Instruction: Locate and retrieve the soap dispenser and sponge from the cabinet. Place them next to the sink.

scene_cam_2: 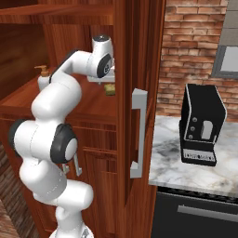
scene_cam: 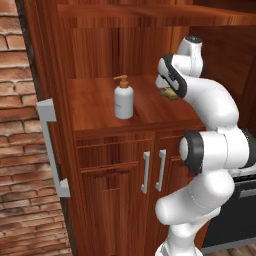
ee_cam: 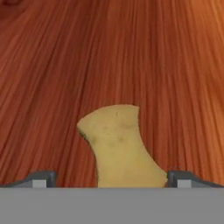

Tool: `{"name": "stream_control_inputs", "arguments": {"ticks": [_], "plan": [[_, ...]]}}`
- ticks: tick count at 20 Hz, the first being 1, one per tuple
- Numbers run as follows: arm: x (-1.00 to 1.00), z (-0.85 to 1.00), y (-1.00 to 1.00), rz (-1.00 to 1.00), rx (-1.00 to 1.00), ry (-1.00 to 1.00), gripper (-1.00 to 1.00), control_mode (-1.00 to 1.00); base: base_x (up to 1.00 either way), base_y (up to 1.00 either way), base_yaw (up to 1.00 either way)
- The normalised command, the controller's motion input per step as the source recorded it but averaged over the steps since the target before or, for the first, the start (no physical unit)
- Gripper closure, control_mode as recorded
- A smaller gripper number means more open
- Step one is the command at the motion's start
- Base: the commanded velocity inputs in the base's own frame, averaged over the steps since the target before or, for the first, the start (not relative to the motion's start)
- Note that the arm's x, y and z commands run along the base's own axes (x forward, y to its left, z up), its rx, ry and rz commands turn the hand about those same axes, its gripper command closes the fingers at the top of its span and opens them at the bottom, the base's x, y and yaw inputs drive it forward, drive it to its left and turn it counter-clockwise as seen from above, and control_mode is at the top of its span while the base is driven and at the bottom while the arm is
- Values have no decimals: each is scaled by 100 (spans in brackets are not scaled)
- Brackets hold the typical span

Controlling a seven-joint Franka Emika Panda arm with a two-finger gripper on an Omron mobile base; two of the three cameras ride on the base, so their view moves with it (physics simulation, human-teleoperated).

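Note:
The yellow sponge [ee_cam: 120, 148] lies on the shelf of the reddish-brown cabinet [scene_cam: 100, 165], at the right of the niche. My gripper [ee_cam: 111, 178] hangs just over it, open, one fingertip on each side of the sponge and neither touching it. In the base views the sponge [scene_cam: 170, 93] [scene_cam_2: 110, 89] peeks out under the hand. The soap dispenser [scene_cam: 123, 102], a pale bottle with a tan pump, stands upright on the same shelf to the left, apart from the hand; the arm partly covers the dispenser [scene_cam_2: 43, 76] in the right base view. The sink is out of view.
The cabinet's tall doors stand open, with silver bar handles [scene_cam: 52, 150] [scene_cam_2: 137, 135] on both sides of the niche. A shelf board [scene_cam: 150, 15] runs above the arm. A black coffee machine [scene_cam_2: 200, 125] sits on the marble counter [scene_cam_2: 169, 162] over the black dishwasher front [scene_cam_2: 195, 214].

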Motion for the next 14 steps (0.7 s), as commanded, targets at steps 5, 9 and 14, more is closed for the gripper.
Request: {"name": "stream_control_inputs", "arguments": {"ticks": [5, 9, 14], "plan": [[19, -17, -6, 10, -2, 0, -100, -100, 0, 0, 0], [6, -23, 0, 9, -3, 4, -100, -100, 0, 0, 0], [18, -7, -1, 4, -1, 0, -100, -100, 0, 0, 0]]}}
